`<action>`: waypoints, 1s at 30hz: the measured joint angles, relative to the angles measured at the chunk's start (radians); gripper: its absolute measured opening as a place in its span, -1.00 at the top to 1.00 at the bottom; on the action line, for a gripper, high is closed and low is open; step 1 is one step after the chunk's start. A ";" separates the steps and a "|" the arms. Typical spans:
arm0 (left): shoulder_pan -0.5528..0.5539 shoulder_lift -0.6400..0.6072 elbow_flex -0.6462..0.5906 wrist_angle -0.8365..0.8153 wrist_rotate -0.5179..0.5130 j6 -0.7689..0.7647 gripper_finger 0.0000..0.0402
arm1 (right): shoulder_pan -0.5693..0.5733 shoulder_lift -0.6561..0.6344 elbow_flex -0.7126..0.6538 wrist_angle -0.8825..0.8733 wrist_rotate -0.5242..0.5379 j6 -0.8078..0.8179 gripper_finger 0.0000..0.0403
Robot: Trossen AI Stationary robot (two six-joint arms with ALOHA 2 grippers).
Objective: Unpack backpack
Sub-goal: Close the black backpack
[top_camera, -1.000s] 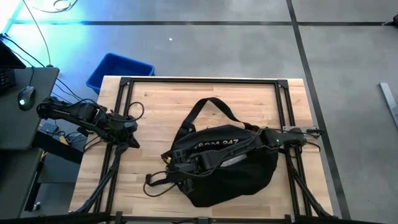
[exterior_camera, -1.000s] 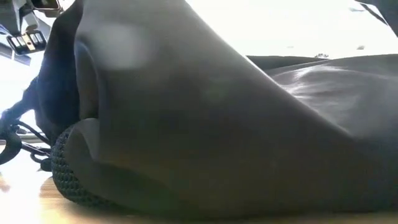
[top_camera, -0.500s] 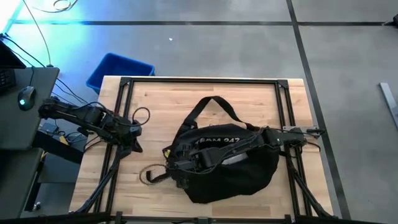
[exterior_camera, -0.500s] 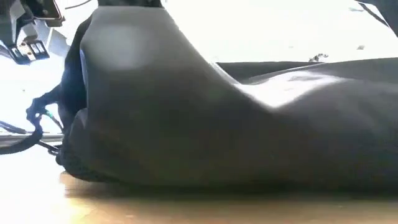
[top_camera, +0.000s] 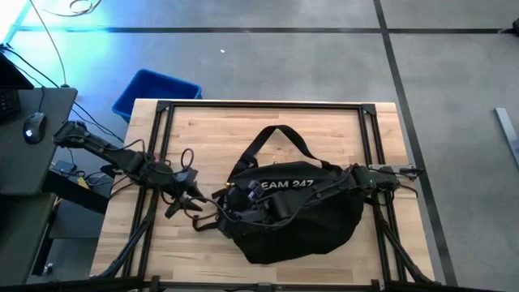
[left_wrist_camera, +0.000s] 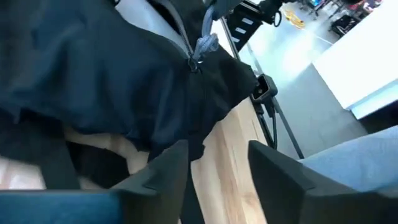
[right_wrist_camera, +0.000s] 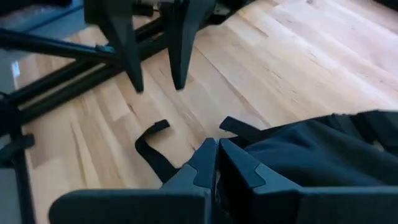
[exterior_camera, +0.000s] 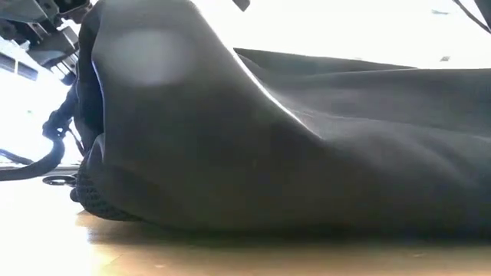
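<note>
The black backpack (top_camera: 300,231) (exterior_camera: 268,153) lies on its side in the middle of the wooden table, with its white lettering up and its carry loop (top_camera: 280,134) toward the far edge. My right gripper (top_camera: 241,207) (right_wrist_camera: 216,152) reaches across it from the right and is shut at its left end. My left gripper (top_camera: 186,203) (left_wrist_camera: 214,168) (right_wrist_camera: 154,74) stands open just left of the backpack, with only bare table between its fingers. In the left wrist view a zipper pull (left_wrist_camera: 200,50) shows on the fabric (left_wrist_camera: 93,74) ahead. My right gripper is shut on the edge of the black fabric (right_wrist_camera: 252,152) at the backpack's left end, coming slanted downward from the table's right side. Its own fingers hide what lies between them. The rest of the backpack rests on the table.
A loose black strap (right_wrist_camera: 152,146) (top_camera: 203,225) curls on the table between the two grippers. A black metal frame (top_camera: 259,105) runs round the table top. A blue bin (top_camera: 154,93) stands on the floor past the far left corner.
My left gripper has moved toward the table's right and near edges, up to the backpack's left end, and has opened. The backpack's left end and its loose strap have shifted, and more of the white lettering shows.
</note>
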 joint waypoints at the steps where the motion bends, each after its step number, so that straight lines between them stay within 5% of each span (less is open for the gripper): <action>1: -0.008 0.018 -0.006 0.017 -0.009 -0.008 0.17 | 0.004 0.000 0.000 -0.003 0.009 0.012 1.00; 7: -0.053 0.168 -0.049 0.205 -0.083 -0.015 0.02 | 0.008 0.000 0.000 -0.009 0.018 0.018 1.00; 26: -0.080 0.705 -0.059 0.724 -0.332 -0.009 0.02 | -0.005 0.013 -0.012 0.028 0.005 0.081 1.00; 30: -0.079 0.803 -0.026 0.769 -0.327 0.037 0.19 | 0.002 0.034 -0.013 0.025 -0.017 0.125 1.00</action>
